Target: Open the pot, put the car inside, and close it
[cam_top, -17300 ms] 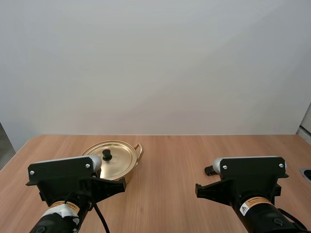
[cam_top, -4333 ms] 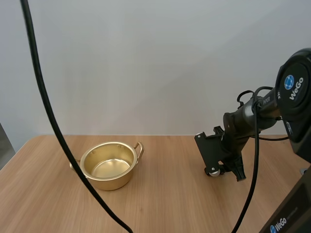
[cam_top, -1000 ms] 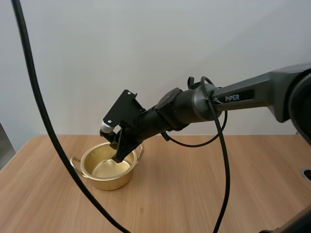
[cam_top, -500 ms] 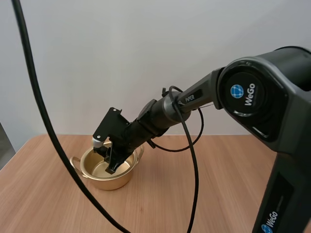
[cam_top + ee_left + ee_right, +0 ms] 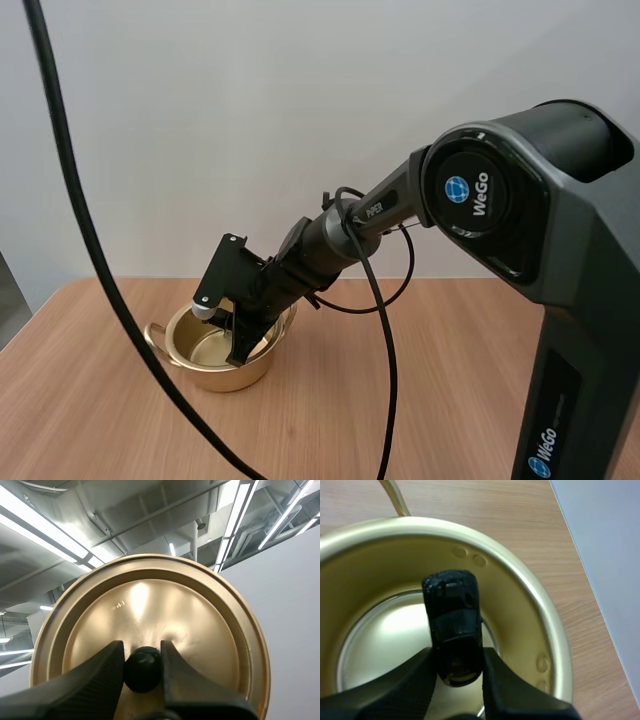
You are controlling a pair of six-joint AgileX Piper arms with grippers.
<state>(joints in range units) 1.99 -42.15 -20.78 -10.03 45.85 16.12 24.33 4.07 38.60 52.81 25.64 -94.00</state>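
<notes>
The gold pot (image 5: pixel 168 343) stands open on the table at the left. My right gripper (image 5: pixel 237 337) reaches down into its mouth. The right wrist view has it (image 5: pixel 455 667) shut on a small black car (image 5: pixel 453 620), held just above the pot's shiny floor (image 5: pixel 380 635) inside the rim (image 5: pixel 540 610). My left gripper (image 5: pixel 142 662) is shut on the black knob (image 5: pixel 142 668) of the gold lid (image 5: pixel 200 625), which it holds up in the air with its top side facing the camera.
The pot's loop handles (image 5: pixel 153 333) stick out at its left and right sides. Bare wooden table (image 5: pixel 400 400) spreads to the right of the pot and in front of it.
My right gripper has swung down from above the pot's rim into its mouth, carrying the car lower. The pot has not moved.
</notes>
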